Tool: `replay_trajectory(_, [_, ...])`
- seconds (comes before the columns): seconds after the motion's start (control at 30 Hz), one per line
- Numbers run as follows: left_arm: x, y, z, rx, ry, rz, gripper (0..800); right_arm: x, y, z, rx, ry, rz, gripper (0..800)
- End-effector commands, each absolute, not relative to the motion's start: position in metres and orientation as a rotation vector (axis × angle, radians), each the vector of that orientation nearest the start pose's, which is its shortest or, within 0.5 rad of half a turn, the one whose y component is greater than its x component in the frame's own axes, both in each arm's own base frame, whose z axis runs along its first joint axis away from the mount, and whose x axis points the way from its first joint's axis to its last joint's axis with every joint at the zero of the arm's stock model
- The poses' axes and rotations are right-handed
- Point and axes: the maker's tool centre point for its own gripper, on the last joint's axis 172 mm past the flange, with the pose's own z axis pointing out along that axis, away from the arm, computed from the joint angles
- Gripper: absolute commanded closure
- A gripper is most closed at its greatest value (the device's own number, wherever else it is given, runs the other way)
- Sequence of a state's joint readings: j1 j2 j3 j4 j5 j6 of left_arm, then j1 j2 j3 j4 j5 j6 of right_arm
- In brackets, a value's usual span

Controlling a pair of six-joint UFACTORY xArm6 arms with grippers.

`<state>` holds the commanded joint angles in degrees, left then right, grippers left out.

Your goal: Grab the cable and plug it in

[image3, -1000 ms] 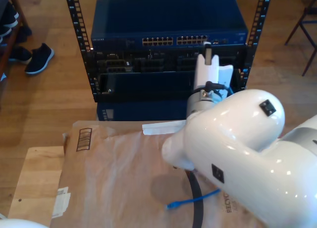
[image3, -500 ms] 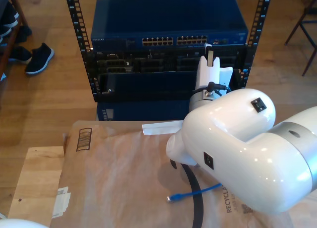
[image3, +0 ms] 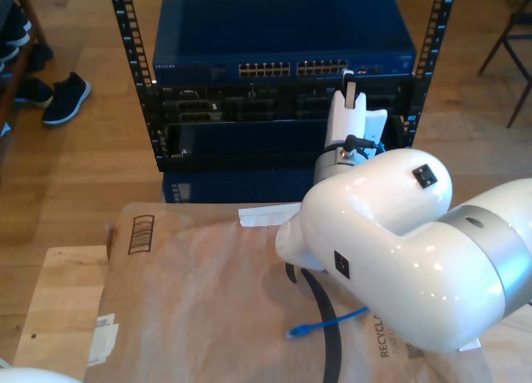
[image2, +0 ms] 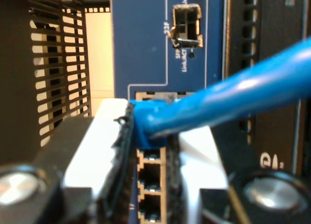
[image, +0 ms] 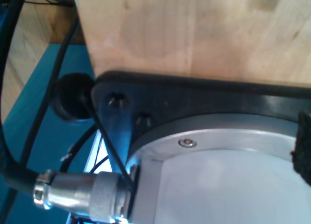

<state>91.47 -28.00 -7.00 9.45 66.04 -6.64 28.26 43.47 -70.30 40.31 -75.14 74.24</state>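
One end of the cable (image2: 160,119) is pinched in my second claw (image2: 148,136), right at the switch (image3: 283,46) ports (other end trails on the worktop (image3: 62,292)). First claw's state: open. Square the plug up, then push straight in

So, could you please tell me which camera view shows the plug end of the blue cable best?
The second wrist view: the cable is pinched in my second tool, its end right at the switch's ports. The exterior view shows the loose far end lying on brown paper. The first wrist view looks at an arm base.
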Motion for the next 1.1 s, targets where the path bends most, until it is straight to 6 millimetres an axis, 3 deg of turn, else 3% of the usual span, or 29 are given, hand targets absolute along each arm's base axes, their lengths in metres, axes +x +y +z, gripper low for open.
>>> replay_trajectory(0.2, [-0.038,0.101,0.039,1.94,2.004,-0.696,1,0.654,0.154,0.274,-1.029,1.228,-1.387,800])
replay_trajectory(1.1, [-0.038,0.101,0.039,1.94,2.004,-0.696,1,0.66,0.146,0.274,-1.041,1.209,-1.401,800])
